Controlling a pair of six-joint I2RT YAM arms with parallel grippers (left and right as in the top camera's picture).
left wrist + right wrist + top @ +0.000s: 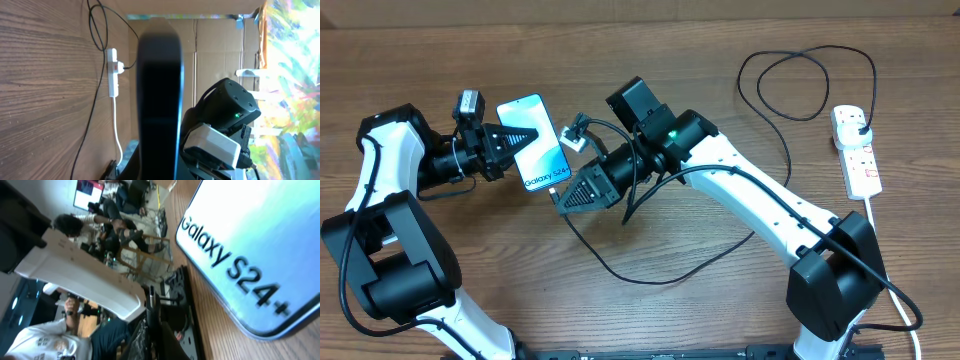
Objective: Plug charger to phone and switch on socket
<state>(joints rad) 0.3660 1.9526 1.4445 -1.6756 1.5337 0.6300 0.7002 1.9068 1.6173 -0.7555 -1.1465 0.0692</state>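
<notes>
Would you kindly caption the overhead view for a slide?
Left gripper holds the phone, right gripper at its lower edge, power strip apart.

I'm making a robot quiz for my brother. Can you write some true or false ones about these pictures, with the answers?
1. The phone has a lit screen that says Galaxy S24+. True.
2. Nothing is touching the phone. False: the left gripper holds it.
3. The charger is plugged into the socket. True.
4. The socket lies right next to the phone. False: it lies far off, beyond the right arm.
5. The right gripper is far from the phone. False: it is right at the phone's bottom end.
</notes>
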